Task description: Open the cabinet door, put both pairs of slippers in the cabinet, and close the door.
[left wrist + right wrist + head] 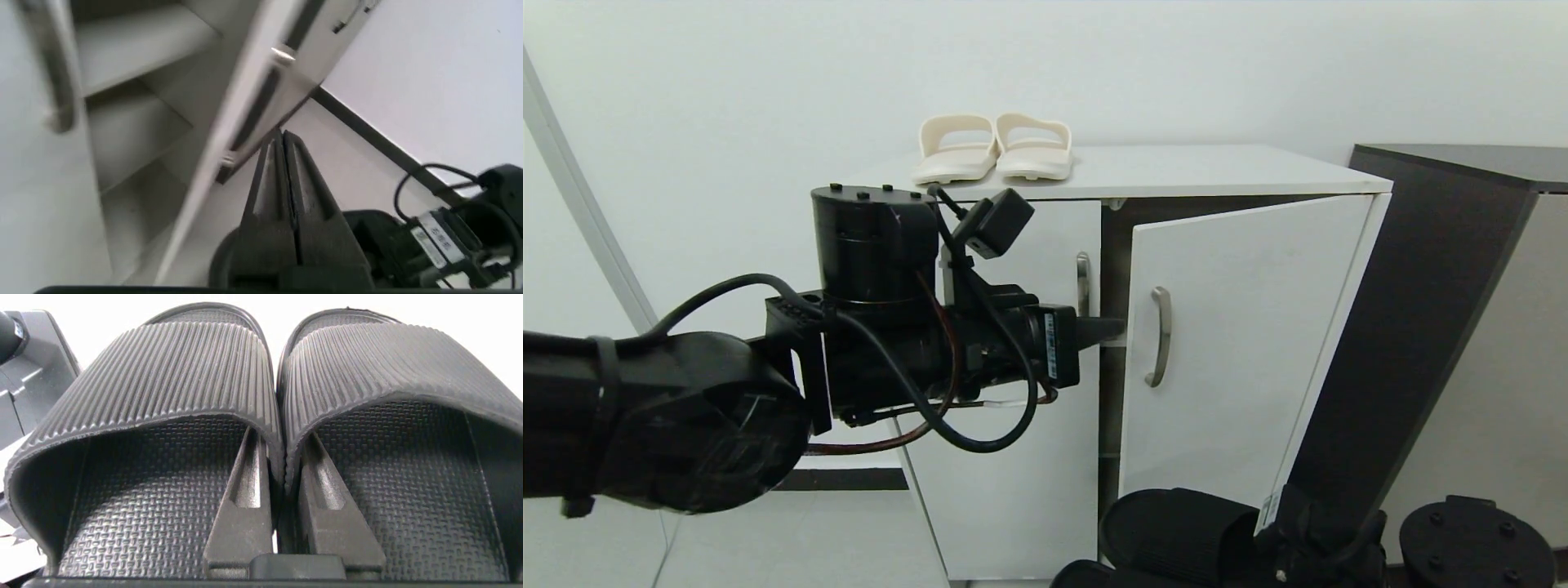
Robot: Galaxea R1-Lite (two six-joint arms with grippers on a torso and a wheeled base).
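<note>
Right wrist view, closest in: the right gripper (pixel 282 441) has one finger inside each of the black slippers (pixel 163 384), pinching their two inner walls together, so the pair hangs as one bundle. In the head view that bundle sits low in front of the cabinet, below the right door (pixel 1241 343).

Moving out, the left gripper (pixel 1107 329) is level with the handles, its tip in the dark gap between the left door (pixel 1029 474) and the free edge of the right door. The left wrist view shows its fingers (pixel 270 175) pressed flat together with nothing between them, just beside the door edge; whether they touch it, I cannot tell. The right door stands ajar, with shelves (pixel 139 41) visible inside.

Farthest back, the white slippers (pixel 994 147) lie side by side on the cabinet top (pixel 1217 167), near the wall.

So the step looks like widening that door. The way to do it well: keep the closed tip hooked behind the edge, follow the arc around the far hinge rather than pulling straight, and hold the black pair clear of the swinging door's lower corner.
</note>
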